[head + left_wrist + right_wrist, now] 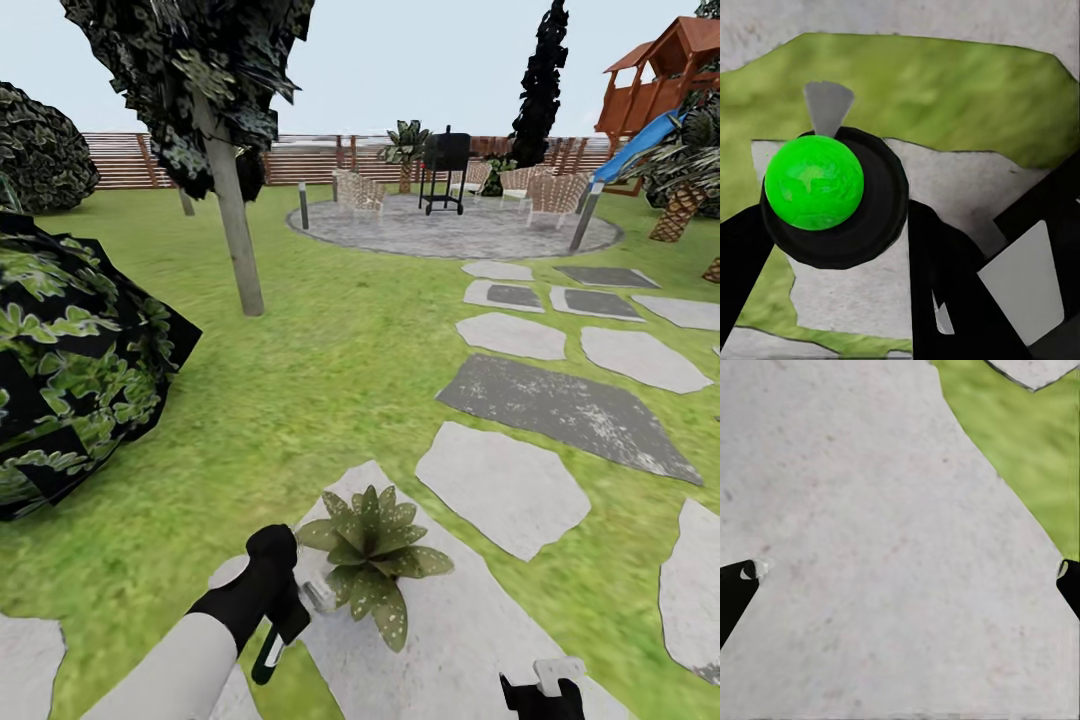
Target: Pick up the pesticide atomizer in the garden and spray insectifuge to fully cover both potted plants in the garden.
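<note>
One potted plant [370, 560], a rosette of pointed, pale-speckled green leaves, stands on a pale stepping slab [470, 640] in front of me. My left gripper [275, 590] hangs just left of it, shut on the pesticide atomizer [318, 597], whose grey nozzle points at the leaves. From the left wrist, the atomizer [814, 182] appears as a bright green ball in a black ring, with a grey nozzle tip, held between the black fingers [945, 285]. My right gripper [545, 685] is open low over the same slab [885, 547], holding nothing. The second potted plant is out of view.
A big dark-leaved bush [70, 370] crowds the left side. A thin tree trunk [238, 230] stands on the lawn ahead. Grey stepping slabs [560, 400] lead to a round paved patio [450, 230] with chairs and a black grill [443, 170]. A slatted fence [300, 160] closes the back.
</note>
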You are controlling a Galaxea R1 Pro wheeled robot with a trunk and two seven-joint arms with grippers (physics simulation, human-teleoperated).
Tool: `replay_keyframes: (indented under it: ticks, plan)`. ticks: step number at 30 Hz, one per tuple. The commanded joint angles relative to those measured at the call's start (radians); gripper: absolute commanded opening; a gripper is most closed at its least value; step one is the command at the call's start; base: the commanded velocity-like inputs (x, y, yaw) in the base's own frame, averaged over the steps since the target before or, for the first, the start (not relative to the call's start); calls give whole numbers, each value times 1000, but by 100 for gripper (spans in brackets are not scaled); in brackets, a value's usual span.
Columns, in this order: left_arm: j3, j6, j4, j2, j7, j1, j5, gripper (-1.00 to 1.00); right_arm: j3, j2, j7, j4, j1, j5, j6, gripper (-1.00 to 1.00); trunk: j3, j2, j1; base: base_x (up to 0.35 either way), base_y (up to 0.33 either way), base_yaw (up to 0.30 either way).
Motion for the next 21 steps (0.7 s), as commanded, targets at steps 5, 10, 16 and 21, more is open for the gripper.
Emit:
replay_keyframes:
  ticks: [5, 10, 16, 21]
  plan:
    - [-2, 12, -5, 2, -15, -77, -9, -100, -9, -1, 5, 1, -1, 5, -3, 100, -1, 0, -1, -148, 270, 0]
    - [-9, 12, 5, 3, -92, -158, -56, -100, -9, -1, 5, 1, -1, 5, -3, 100, -1, 0, -1, -15, 75, 0]
    - [-9, 12, 8, 3, -104, -165, -94, -100, -9, -1, 5, 1, -1, 5, -3, 100, -1, 0, -1, 110, 2, 0]
    - [-13, 12, 8, 2, -103, -163, -94, -100, -9, -1, 4, 0, -1, 5, -3, 100, -1, 0, -1, 254, 129, 0]
